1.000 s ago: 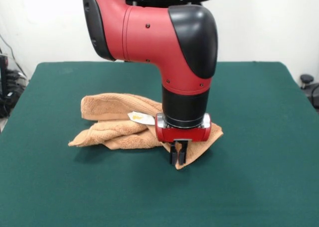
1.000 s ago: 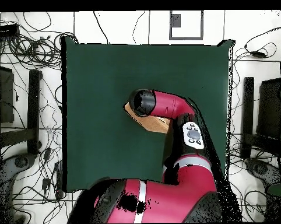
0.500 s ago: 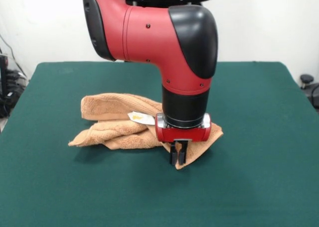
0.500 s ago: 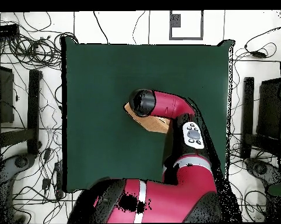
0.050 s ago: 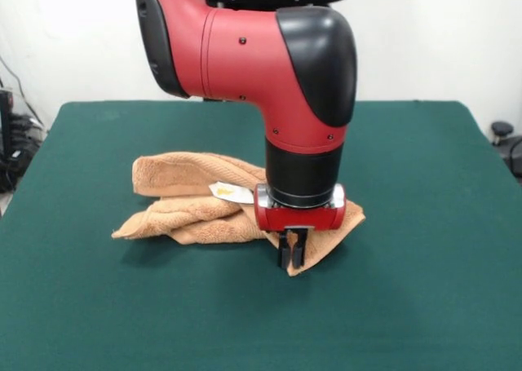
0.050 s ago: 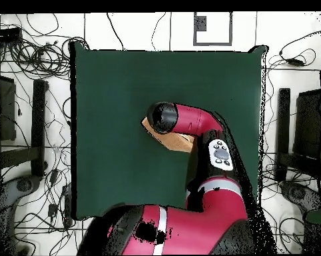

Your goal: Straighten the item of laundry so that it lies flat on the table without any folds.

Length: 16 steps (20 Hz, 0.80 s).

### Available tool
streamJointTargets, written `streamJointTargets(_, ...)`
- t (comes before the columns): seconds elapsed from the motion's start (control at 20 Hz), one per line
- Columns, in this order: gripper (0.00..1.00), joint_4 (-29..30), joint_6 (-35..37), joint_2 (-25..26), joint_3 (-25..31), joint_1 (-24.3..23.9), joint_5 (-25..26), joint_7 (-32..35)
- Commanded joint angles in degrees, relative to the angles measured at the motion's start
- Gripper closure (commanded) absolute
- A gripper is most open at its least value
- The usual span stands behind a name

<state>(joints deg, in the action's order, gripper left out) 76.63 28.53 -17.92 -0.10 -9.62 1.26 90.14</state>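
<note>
Towel (image 5: 192,200) bunched in folds near mid-bench (image 5: 424,306), white tag (image 5: 231,193) showing on top. Hand (image 5: 292,255) set down on its near corner, fingers drawn together and pinching that corner (overhead view: arm hides most of the cloth).

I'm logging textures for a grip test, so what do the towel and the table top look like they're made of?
The towel looks like terry cloth: soft, matte, light brown, with a fuzzy looped surface and thick rounded folds where it is bunched. A small white tag on it looks like thin woven or printed fabric. The table seems covered in dark green felt-like cloth: flat, matte, no shine or visible weave.
</note>
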Motion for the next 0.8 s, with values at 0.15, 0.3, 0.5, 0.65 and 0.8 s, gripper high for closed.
streamJointTargets(0.15,1.00,6.6,4.1,-4.7,2.6,1.7,-0.1,7.2)
streamJointTargets(0.3,1.00,7.5,6.4,-7.3,2.2,1.9,-0.4,7.2)
streamJointTargets(0.5,1.00,8.2,8.3,-9.4,2.1,2.0,-0.7,7.3)
streamJointTargets(0.65,1.00,8.3,9.1,-10.4,2.2,1.8,-0.7,7.3)
streamJointTargets(0.8,1.00,8.7,10.4,-11.5,2.3,1.6,-0.7,7.1)
